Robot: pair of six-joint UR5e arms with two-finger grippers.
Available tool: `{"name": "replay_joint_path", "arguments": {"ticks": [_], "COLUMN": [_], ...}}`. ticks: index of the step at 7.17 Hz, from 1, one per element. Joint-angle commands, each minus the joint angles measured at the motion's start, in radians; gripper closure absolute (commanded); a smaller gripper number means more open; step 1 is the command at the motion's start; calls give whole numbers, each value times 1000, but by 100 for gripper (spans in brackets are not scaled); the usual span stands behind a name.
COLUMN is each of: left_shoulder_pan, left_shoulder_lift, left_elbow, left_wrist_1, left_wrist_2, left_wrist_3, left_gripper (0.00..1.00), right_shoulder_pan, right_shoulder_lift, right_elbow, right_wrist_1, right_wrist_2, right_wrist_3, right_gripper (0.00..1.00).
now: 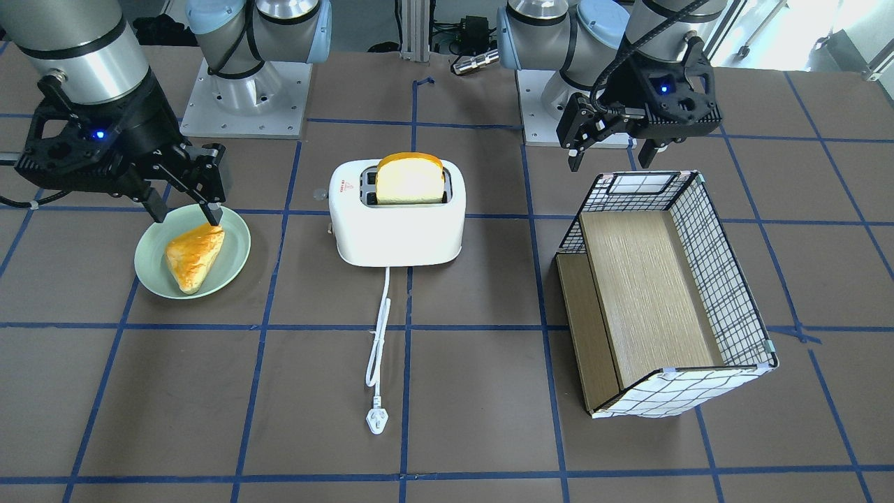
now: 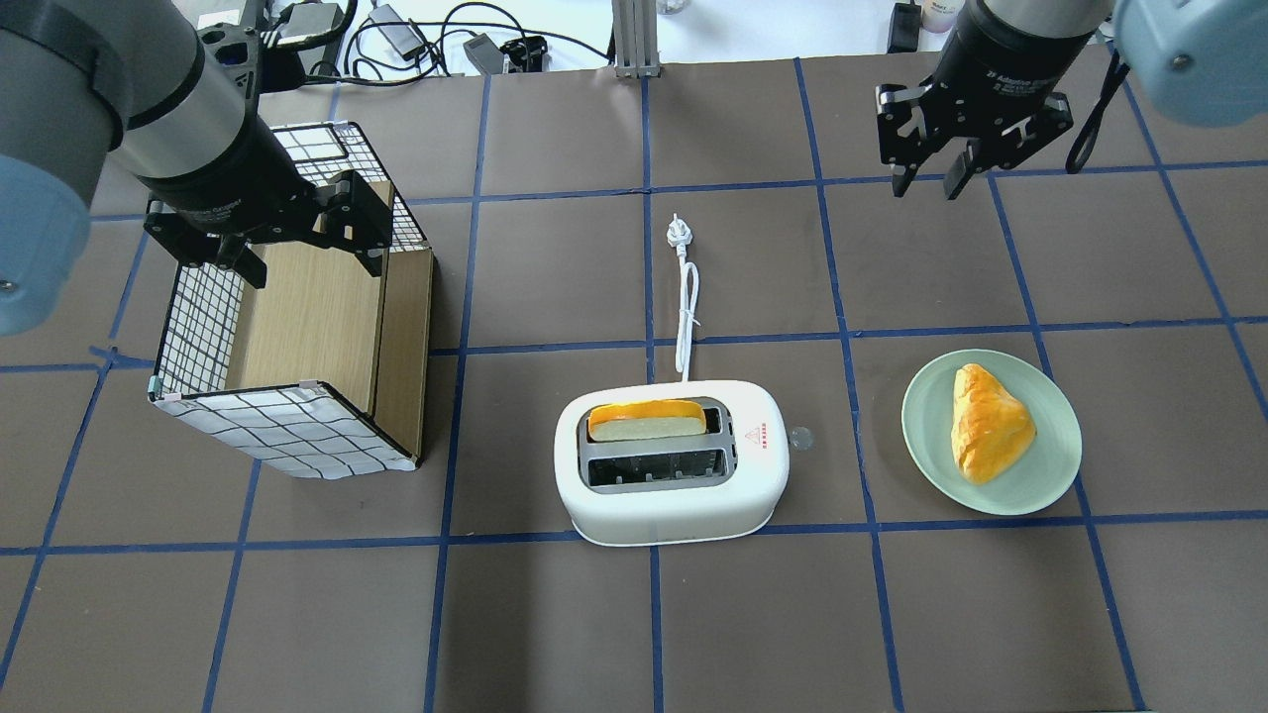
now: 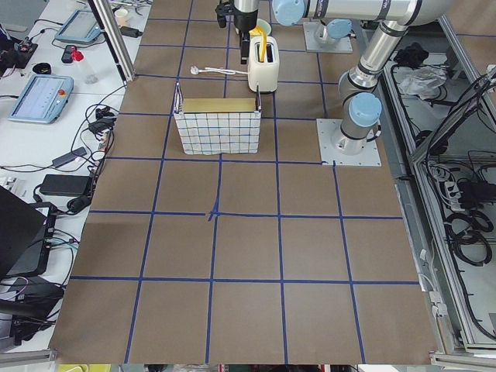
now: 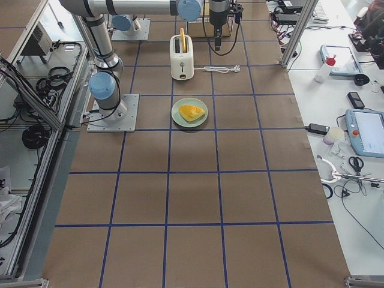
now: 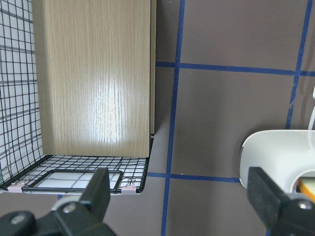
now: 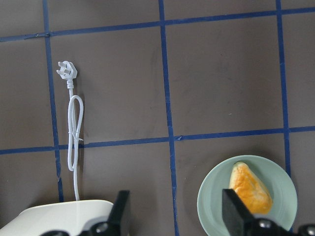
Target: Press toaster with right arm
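Right gripper [image 2: 926, 186]: black, two fingers, jaws about half open and still opening, holding nothing and touching nothing. It hangs above the counter [image 2: 555, 614] toward the far edge on the robot's right half; its wrist view looks down on cord, plate and a sliver of toaster. Left gripper [image 2: 312, 262]: spread wide and empty, above the basket [image 2: 287, 426] near the left edge. The basket is a wire grid with checked cloth lining and wood-grain panels, lying tipped on its side. Toaster [image 2: 674, 495]: glossy white plastic with rounded corners, in the middle of the counter, with one bread slice [image 2: 646, 421] upright in the far slot. A small lever knob [image 2: 800, 437] sits on the end facing the plate. The white cord [image 2: 686, 317] runs toward the far edge, plug [image 2: 678, 232] loose. The pale green round plate [image 2: 921, 446], right of the toaster, carries a golden triangular pastry [image 2: 986, 423]. Counter surface is matte brown, gridded with blue tape lines [image 2: 649, 277]. Cables and electronics lie beyond the far edge.
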Motion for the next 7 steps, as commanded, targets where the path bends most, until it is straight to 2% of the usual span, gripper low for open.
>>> {"name": "replay_joint_path", "arguments": {"ticks": [1, 3, 4, 6, 7], "left_shoulder_pan": [0, 0, 0, 0, 0], "left_shoulder_lift": [0, -1, -1, 0, 0], "left_elbow": [0, 0, 0, 0, 0], "left_wrist_1": [0, 0, 0, 0, 0], "left_wrist_2": [0, 0, 0, 0, 0], "left_wrist_3": [0, 0, 0, 0, 0], "left_gripper": [0, 0, 0, 0, 0], "right_shoulder_pan": [1, 1, 3, 7, -2], "right_shoulder_lift": [0, -1, -13, -46, -47], "right_elbow": [9, 12, -2, 18, 18], "right_wrist_1": [-61, -66, 37, 84, 148], "right_wrist_2": [-19, -22, -24, -24, -25], "right_wrist_3": [-6, -3, 2, 10, -15], "right_gripper": [0, 0, 0, 0, 0]}}
